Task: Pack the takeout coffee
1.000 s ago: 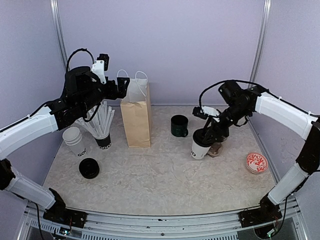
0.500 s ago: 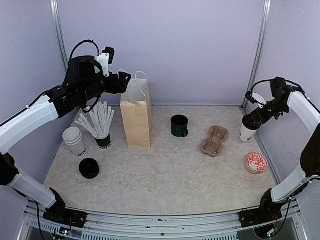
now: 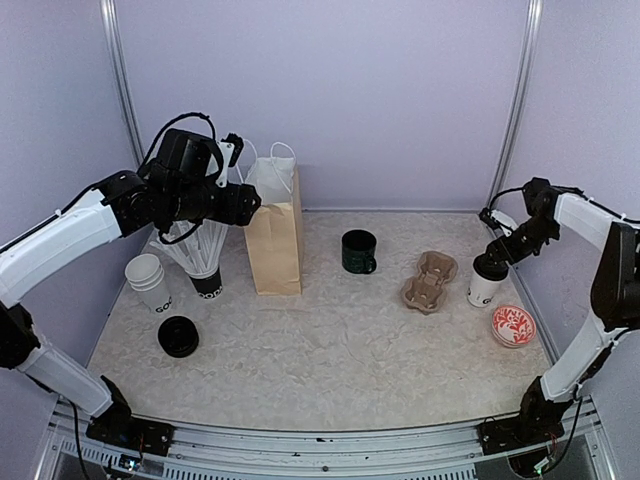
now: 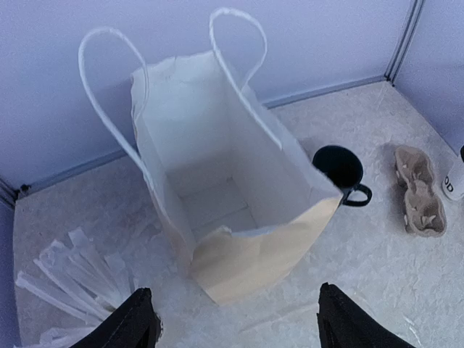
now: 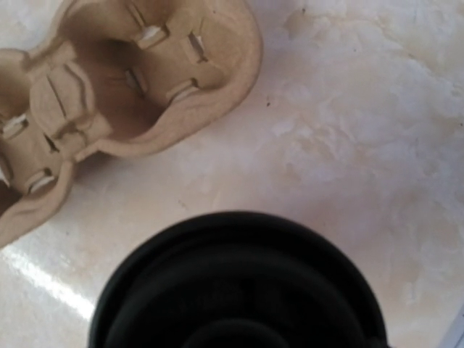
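Takeout coffee cup (image 3: 487, 284) bears black "GO" lettering.

"GOO" stands in black on the white cup stack (image 3: 152, 282) at nine o'clock. "GO" is on the lidded cup (image 3: 485, 289) at three o'clock. The coaster's (image 3: 513, 325) print is unreadable.

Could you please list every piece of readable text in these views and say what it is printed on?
"GOOD": black straw cup.
"GO", rest out of view: stacked white cups.
"GO", rest out of view: lidded takeout cup; the left wrist view shows "OD".
Red disc: white pattern, too blurred to read.
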`<state>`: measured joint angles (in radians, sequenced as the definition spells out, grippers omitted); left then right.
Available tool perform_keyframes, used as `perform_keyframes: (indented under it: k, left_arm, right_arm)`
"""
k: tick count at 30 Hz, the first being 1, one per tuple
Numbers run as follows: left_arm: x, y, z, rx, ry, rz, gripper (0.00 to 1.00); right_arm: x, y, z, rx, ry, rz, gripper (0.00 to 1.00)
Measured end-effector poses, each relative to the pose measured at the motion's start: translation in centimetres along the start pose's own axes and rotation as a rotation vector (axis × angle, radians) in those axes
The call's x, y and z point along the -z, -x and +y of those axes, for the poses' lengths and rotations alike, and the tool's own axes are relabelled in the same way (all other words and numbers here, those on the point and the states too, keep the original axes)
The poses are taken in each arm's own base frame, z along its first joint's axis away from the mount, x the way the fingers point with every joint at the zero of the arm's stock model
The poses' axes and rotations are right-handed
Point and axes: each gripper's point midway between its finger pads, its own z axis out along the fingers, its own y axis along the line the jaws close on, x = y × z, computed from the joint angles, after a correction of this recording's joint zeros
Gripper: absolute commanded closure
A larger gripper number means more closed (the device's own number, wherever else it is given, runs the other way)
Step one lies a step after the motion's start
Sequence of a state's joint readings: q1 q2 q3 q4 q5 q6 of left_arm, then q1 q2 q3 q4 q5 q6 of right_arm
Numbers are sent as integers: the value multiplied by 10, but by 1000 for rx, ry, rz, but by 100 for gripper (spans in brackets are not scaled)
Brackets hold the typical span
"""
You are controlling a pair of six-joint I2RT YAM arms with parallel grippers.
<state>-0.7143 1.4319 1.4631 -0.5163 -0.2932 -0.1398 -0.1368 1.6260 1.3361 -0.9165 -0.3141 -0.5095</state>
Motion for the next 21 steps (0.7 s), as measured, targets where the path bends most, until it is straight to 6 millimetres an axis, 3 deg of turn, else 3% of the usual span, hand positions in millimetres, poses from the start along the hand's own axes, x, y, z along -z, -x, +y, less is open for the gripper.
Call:
perform_keyframes:
  k: [4,8,15,17,21]
  left_arm:
    - [7,-49,11,51,35,146,28]
    - [26,-83,33,143,95,236,29]
    - [44,-105,97,309,271,302,46]
    - [43,-114,119,350,333,333,52]
    - [39,-127,141,378,397,380,58]
  right_arm:
    - [-2,1,0,-2,3,-10,14]
    - [-5,0,1,-5,5,-14,6]
    - [5,3,1,-9,-16,-36,7]
    - [18,8,2,-8,-39,-66,9]
    - [48,25,6,13,-77,-161,12]
